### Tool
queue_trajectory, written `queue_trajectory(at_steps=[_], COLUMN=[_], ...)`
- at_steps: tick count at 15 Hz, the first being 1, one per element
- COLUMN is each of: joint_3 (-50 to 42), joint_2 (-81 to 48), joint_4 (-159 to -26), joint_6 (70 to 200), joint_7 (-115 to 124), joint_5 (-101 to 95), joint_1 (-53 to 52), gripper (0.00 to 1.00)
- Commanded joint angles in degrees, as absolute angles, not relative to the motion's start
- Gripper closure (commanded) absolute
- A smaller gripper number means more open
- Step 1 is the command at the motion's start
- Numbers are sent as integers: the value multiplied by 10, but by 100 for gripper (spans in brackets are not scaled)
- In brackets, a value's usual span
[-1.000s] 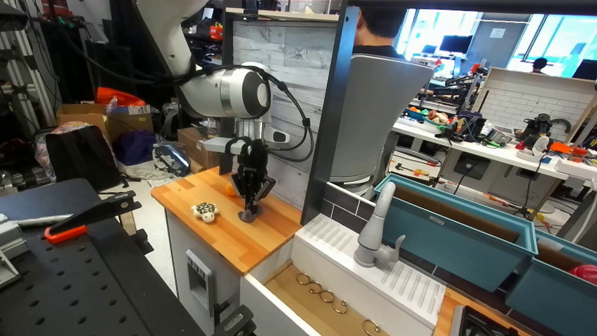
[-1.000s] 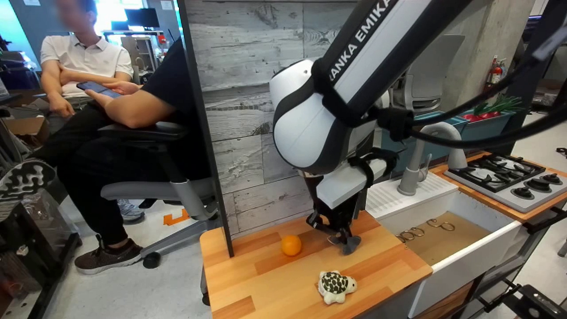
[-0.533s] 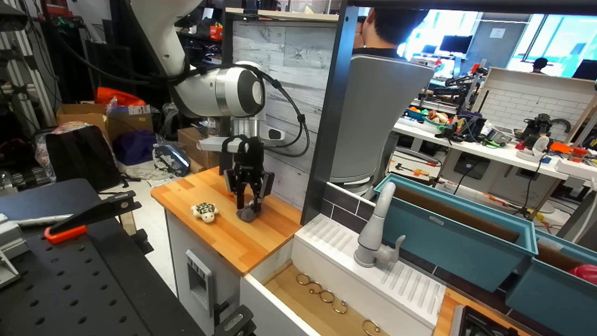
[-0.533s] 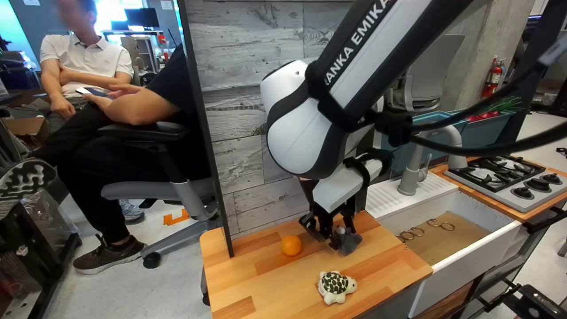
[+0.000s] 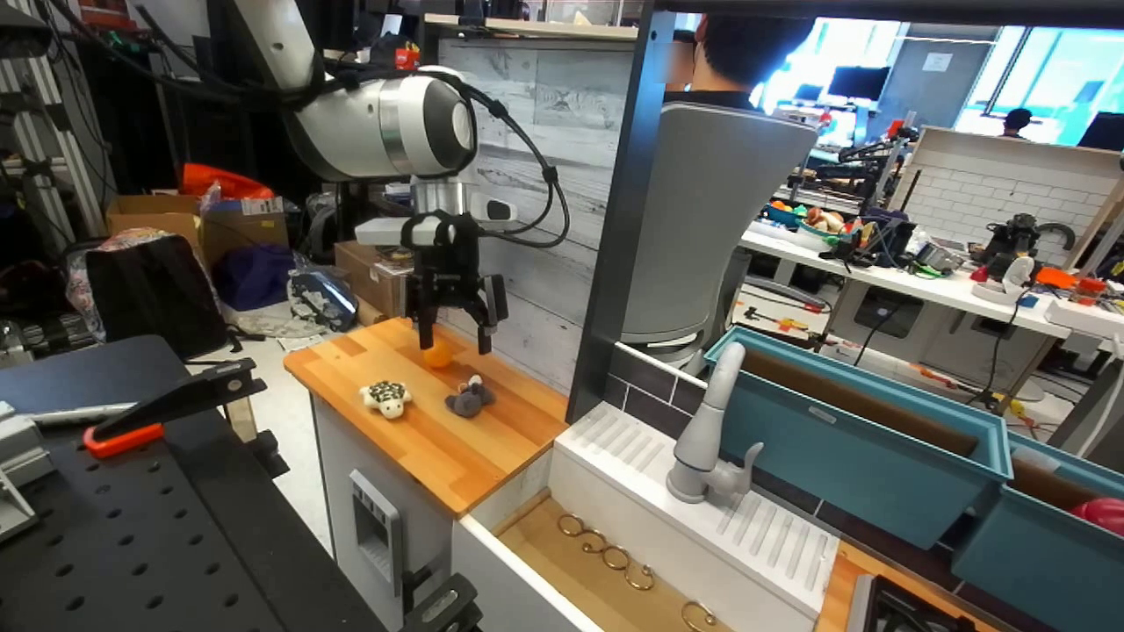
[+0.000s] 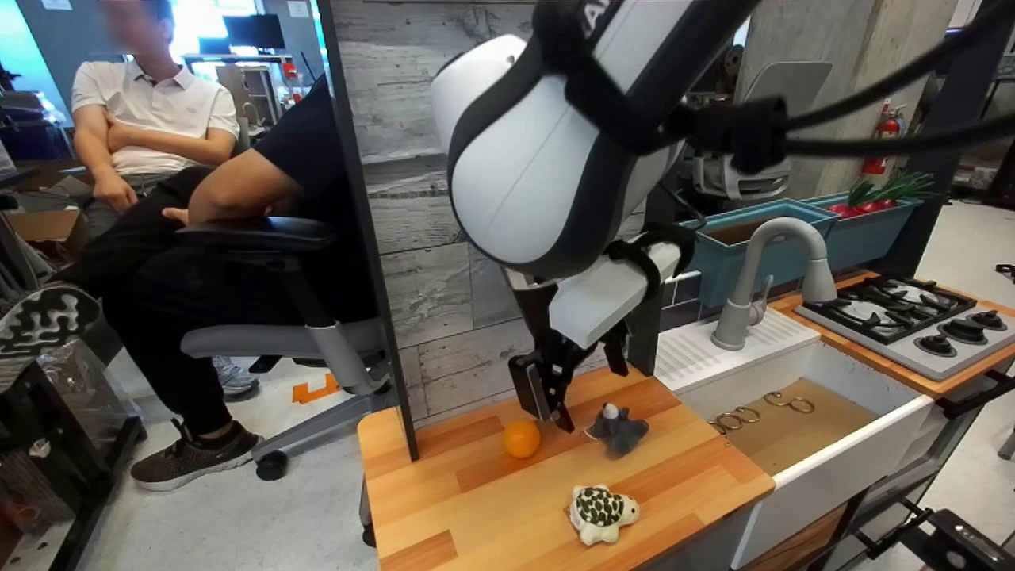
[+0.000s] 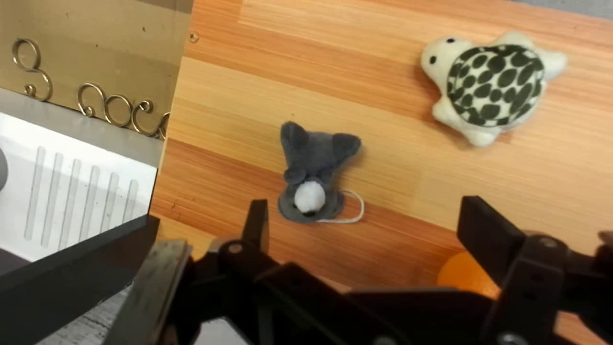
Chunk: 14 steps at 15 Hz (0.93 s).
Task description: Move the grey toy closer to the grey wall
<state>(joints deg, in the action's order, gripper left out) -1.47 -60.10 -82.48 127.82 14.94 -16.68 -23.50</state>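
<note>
The grey toy [image 7: 313,148], a plush with a white muzzle and a thin white cord loop, lies on the wooden counter [image 5: 439,456]. Both exterior views show it too, as a small grey lump [image 5: 470,399] and a grey shape [image 6: 622,432]. Behind the counter rises the grey wall [image 6: 436,293] of pale planks, a short gap away from the toy. My gripper [image 5: 455,341] hangs above the counter, apart from the toy. In the wrist view its fingers [image 7: 488,237] stand wide open with nothing between them.
A spotted turtle plush [image 6: 601,514] sits near the counter's front edge. An orange ball [image 6: 522,439] rests close to the wall, partly behind a finger in the wrist view. Beside the counter are the sink [image 5: 518,562] and faucet [image 5: 707,430]. A dark post [image 5: 619,211] edges the wall.
The gripper was shut, down at the grey toy; it has opened and risen clear of it. The toy stays on the counter at nearly the same place.
</note>
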Motion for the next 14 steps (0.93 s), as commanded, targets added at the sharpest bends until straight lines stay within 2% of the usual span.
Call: queue_trajectory(at_steps=[1,5,9,11,12,14], joint_3=[3,9,48,69,44,56], joint_2=[-496,-417,-337,-307,-354,-326], joint_4=[-959,-1067,-1158,-1176,-1133,-1157], joint_6=[1316,1366,1425,1373,1396,1380], joint_7=[136,146,112,75,108,87], joint_5=[-164,-164,-94,-45,-81,-62], joint_1=[-224,-220,-163,-130,-166,-141], gripper=[0,0,0,0,0,0])
